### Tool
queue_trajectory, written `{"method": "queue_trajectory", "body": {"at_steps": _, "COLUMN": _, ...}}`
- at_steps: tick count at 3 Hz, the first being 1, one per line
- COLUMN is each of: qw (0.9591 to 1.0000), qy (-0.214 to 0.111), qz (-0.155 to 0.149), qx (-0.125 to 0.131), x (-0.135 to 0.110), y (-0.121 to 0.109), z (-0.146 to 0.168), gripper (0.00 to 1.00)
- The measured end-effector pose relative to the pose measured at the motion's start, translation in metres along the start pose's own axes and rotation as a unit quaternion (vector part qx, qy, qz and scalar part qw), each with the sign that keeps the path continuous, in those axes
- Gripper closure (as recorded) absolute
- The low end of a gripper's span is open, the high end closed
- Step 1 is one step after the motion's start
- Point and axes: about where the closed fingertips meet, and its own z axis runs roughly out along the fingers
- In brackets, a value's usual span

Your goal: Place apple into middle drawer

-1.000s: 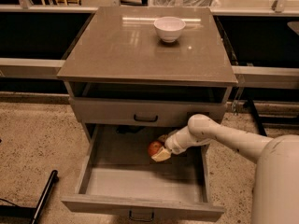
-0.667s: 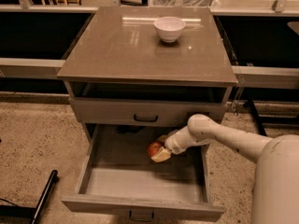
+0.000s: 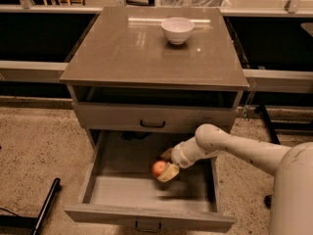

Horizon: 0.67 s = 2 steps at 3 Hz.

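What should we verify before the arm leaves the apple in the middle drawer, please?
1. Middle drawer pulled open: ok.
2. Claw inside the drawer, open beside the apple: ok.
3. Apple resting on the drawer's floor: cannot tell.
4. Drawer front above shut, out of the way of the arm: ok.
5. White bowl on the cabinet top, far from the arm: ok.

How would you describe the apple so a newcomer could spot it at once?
Find the grey-brown cabinet; its lower grey drawer is pulled open. In it, the robot's pale hand is open beside a round, shiny orange-red apple, the only colourful thing there.
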Motion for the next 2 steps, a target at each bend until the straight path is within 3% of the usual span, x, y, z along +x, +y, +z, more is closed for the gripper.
{"method": "queue_trajectory", "body": {"at_steps": 2, "qw": 1.0000, "qy": 0.000, "qz": 0.000, "qx": 0.000, "x": 0.0000, "y": 0.0001, "z": 0.0001, "gripper": 0.00}}
